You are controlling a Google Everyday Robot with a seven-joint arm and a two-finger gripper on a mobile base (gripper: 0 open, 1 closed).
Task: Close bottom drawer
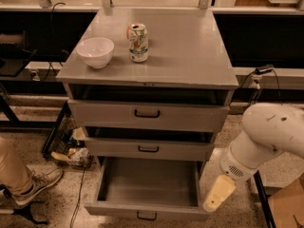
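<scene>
The cream gripper (219, 194) hung beside the open grey metal bottom drawer's (118, 208) right front corner. Its grip state was unclear.

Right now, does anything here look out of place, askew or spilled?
The bottom drawer stands pulled far out and empty, while the top drawer and middle drawer sit almost shut. The gripper hangs by that open drawer's right front corner; contact unclear. The bowl and can stand upright on the cabinet top, nothing spilled.

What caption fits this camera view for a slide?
Bottom drawer stands open; the pincer hangs beside its front corner; bowl and can sit atop the cabinet.
</scene>
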